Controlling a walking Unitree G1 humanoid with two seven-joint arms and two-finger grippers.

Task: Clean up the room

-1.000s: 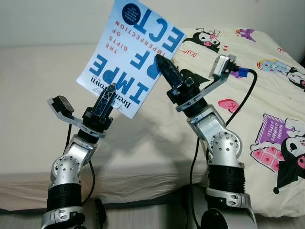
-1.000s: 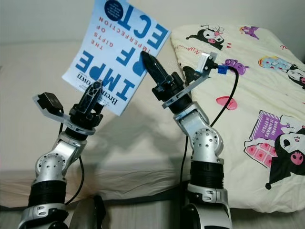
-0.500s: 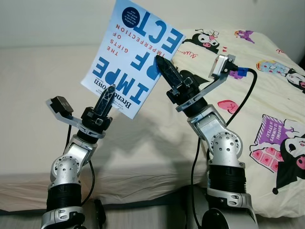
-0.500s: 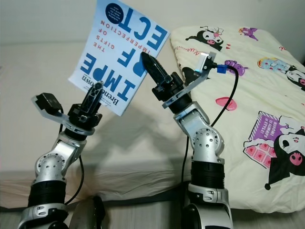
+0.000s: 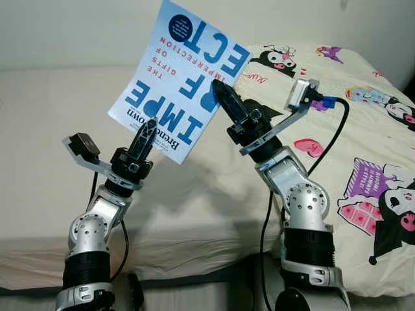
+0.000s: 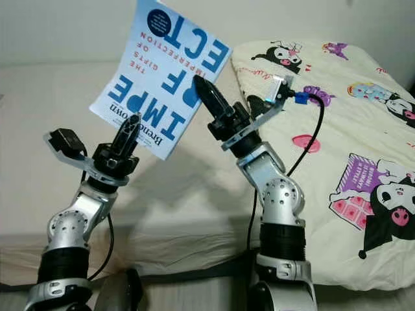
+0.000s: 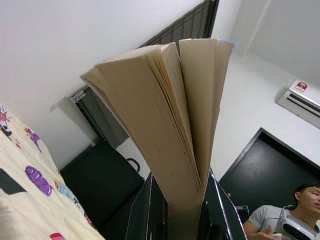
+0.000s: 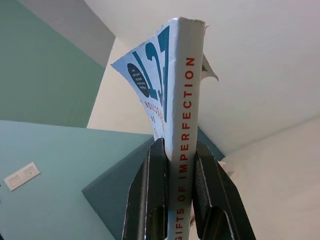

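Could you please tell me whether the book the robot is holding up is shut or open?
Shut, pages slightly fanned. The book is pinched at its page edge by the left gripper and at its spine by the right gripper.

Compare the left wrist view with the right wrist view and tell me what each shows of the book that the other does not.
Left wrist view alone: the book's fanned cream page edges rising between the left claw's black fingers, with a patterned bedspread and a seated person behind.

Right wrist view alone: the book's spine with red lettering and a slice of the blue-lettered cover, clamped in the right claw, against green walls.

Both: the same book gripped edge-on between two black fingers, pointing up toward a pale ceiling.
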